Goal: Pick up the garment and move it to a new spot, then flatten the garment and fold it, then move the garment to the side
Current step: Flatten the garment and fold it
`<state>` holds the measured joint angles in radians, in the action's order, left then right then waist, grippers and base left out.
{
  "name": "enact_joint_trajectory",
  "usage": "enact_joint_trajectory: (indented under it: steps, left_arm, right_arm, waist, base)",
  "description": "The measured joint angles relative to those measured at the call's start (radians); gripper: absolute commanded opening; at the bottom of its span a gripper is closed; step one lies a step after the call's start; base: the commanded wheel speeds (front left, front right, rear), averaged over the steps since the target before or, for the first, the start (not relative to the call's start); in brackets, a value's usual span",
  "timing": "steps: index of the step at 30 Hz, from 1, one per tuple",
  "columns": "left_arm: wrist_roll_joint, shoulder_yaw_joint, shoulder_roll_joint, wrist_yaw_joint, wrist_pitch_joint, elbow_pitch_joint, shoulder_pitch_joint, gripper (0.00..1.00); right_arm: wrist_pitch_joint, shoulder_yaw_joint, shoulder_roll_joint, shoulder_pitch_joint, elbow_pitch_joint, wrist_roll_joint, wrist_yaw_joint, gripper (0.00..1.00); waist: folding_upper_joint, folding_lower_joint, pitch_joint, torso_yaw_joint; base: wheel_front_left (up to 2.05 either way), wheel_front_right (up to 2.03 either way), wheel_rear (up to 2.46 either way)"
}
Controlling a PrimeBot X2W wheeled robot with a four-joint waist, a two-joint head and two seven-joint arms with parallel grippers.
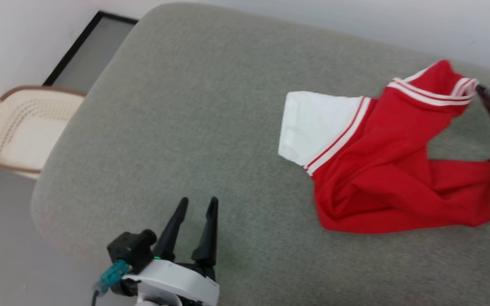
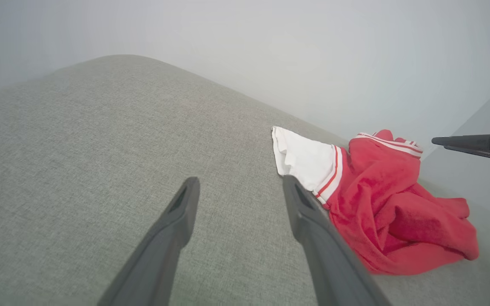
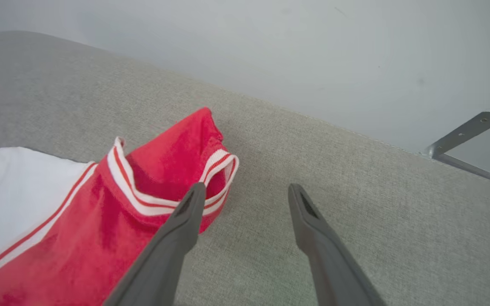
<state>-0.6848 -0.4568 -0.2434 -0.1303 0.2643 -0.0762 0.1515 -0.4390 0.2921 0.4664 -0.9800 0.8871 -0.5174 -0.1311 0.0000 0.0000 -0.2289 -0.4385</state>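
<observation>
Lying crumpled toward the right of the grey fabric-covered tabletop (image 1: 185,106), the red jersey (image 1: 381,170) is not yet picked up, so I judge this is the first step. My right gripper (image 3: 246,187) hovers just beside the striped trim (image 3: 217,161), jaws wide apart and empty. The left gripper (image 1: 199,199) sits well apart, jaws likewise spread. Next I must close on that trim and lift.

So the right gripper (image 1: 484,97) is mostly chopped off by the head view's right edge, just white casing and a dark fingertip. The basket (image 1: 24,127) on the left is blurry and clipped too. The shirt (image 3: 100,221) runs off the right wrist view's left and bottom edges.
</observation>
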Motion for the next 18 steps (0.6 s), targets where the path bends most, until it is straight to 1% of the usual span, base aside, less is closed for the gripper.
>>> enact_joint_trajectory:
  steps: [4,8,11,12,13,14,18]
  left_arm:
    - [0.024,0.014,0.033,0.030,0.000,-0.016,0.000,1.00]
    - [0.042,0.030,0.065,0.059,0.000,-0.040,0.002,1.00]
    - [0.057,0.042,0.086,0.080,0.000,-0.054,0.006,1.00]
    - [0.062,0.046,0.091,0.085,0.000,-0.058,0.008,1.00]
    - [0.064,0.053,0.096,0.088,0.000,-0.061,0.008,1.00]
    - [0.069,0.061,0.098,0.094,0.000,-0.065,0.008,1.00]
    - [0.083,0.077,0.113,0.110,0.000,-0.079,0.009,1.00]
  right_arm:
    - [-0.019,0.010,-0.017,-0.071,0.079,0.030,0.000,1.00]
    - [-0.038,0.042,-0.032,-0.097,0.139,0.047,0.000,1.00]
    - [-0.041,0.059,-0.043,-0.114,0.162,0.047,0.000,1.00]
    - [-0.038,0.061,-0.048,-0.119,0.165,0.042,0.000,0.43]
    - [-0.034,0.064,-0.052,-0.123,0.170,0.039,0.000,0.03]
    - [-0.037,0.073,-0.057,-0.126,0.172,0.034,0.000,0.00]
    - [-0.022,0.129,-0.067,-0.128,0.127,0.006,0.000,0.00]
  waist:
    - [0.0000,0.0000,-0.036,-0.031]
    - [0.0000,0.0000,-0.072,-0.053]
    - [0.0000,0.0000,-0.094,-0.062]
    - [0.0000,-0.0001,-0.100,-0.064]
    - [0.0000,0.0000,-0.104,-0.066]
    - [0.0000,0.0000,-0.107,-0.065]
    - [0.0000,0.0000,-0.108,-0.054]
  base:
    - [0.00,0.00,0.00]
    - [0.00,0.00,0.00]
    - [0.00,0.00,0.00]
    - [0.00,0.00,0.00]
    - [0.00,0.00,0.00]
    - [0.00,0.00,0.00]
    - [0.00,0.00,0.00]
